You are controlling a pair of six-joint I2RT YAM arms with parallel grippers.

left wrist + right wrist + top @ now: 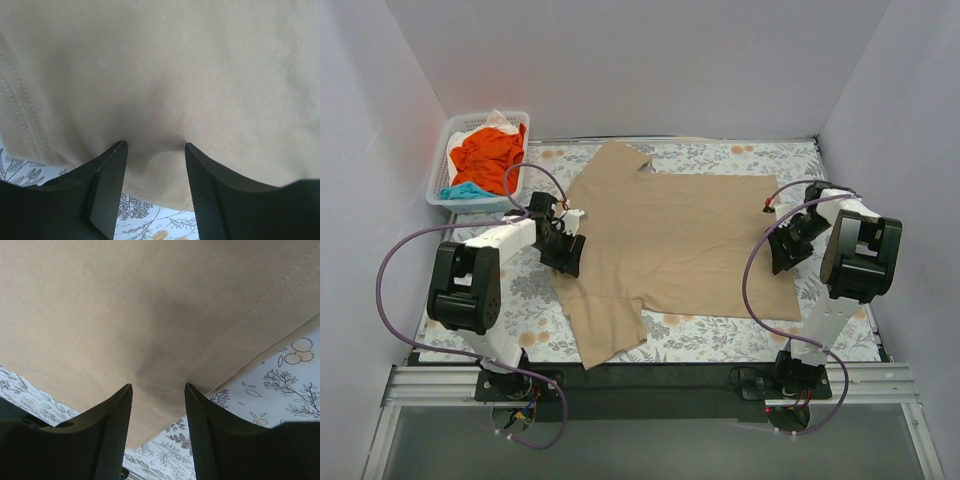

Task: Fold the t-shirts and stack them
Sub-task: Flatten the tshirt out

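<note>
A large tan t-shirt (pixel 680 240) lies spread flat on the floral table cover (pixel 740 345). My left gripper (pixel 570 260) is open at the shirt's left edge. In the left wrist view its fingertips rest on the tan cloth (pixel 165 75), with the hemmed edge lying between the jaws (pixel 155 146). My right gripper (pixel 782 258) is open at the shirt's right edge. In the right wrist view its tips (pixel 158 386) straddle the stitched hem of the tan cloth (pixel 125 305). An orange t-shirt (pixel 490 152), a teal piece (pixel 465 190) and a white piece (pixel 488 124) lie in the basket.
A white lattice basket (pixel 436 172) stands at the back left, beside the shirt's sleeve. White walls close in the left, back and right. The table's near edge is a black and metal rail (pixel 650 380) holding both arm bases.
</note>
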